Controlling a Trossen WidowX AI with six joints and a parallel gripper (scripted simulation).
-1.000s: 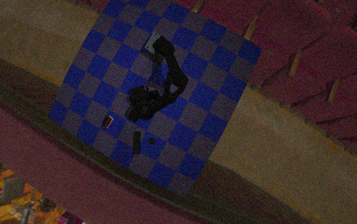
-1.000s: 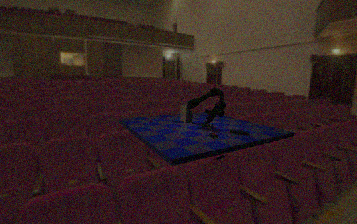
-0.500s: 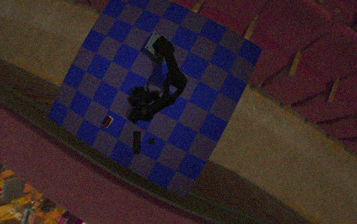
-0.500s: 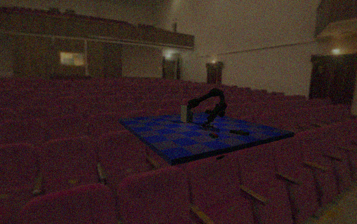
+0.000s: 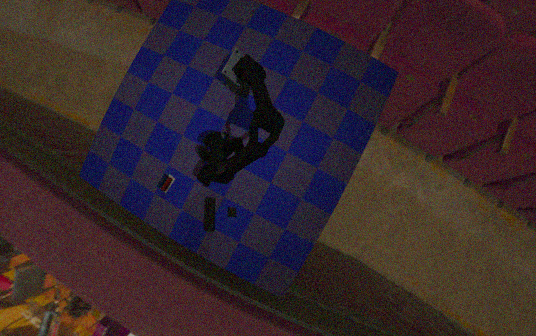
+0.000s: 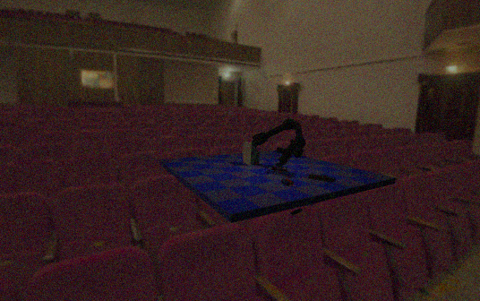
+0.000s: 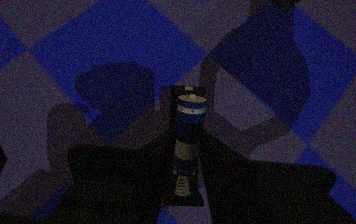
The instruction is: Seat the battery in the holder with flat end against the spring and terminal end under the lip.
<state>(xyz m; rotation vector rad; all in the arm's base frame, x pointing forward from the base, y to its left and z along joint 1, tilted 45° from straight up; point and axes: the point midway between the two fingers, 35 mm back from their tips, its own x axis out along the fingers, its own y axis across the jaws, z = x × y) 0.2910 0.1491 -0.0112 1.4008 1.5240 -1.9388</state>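
Note:
The battery (image 7: pixel 190 120), with dark blue, white and tan bands, is between the fingers in the wrist view. Its terminal end faces up towards the camera and looks raised and tilted, near the lip (image 7: pixel 188 89) of the dark holder (image 7: pixel 183 201). Its lower end is close to the coiled spring (image 7: pixel 182 186) at the near end of the holder; whether they touch is too dark to tell. My gripper (image 7: pixel 187 131) is shut on the battery, with its black fingers on both sides, above the holder. The fingers hide much of the holder's sides.
A small red, blue and white item (image 5: pixel 166 183) (image 6: pixel 287 182), a long dark block (image 5: pixel 210 214) (image 6: pixel 321 177) and a small dark square (image 5: pixel 231 212) lie on the blue and grey checkered board (image 5: pixel 280 202). The arm (image 5: pixel 272 120) (image 6: pixel 291 124) casts shadows on it.

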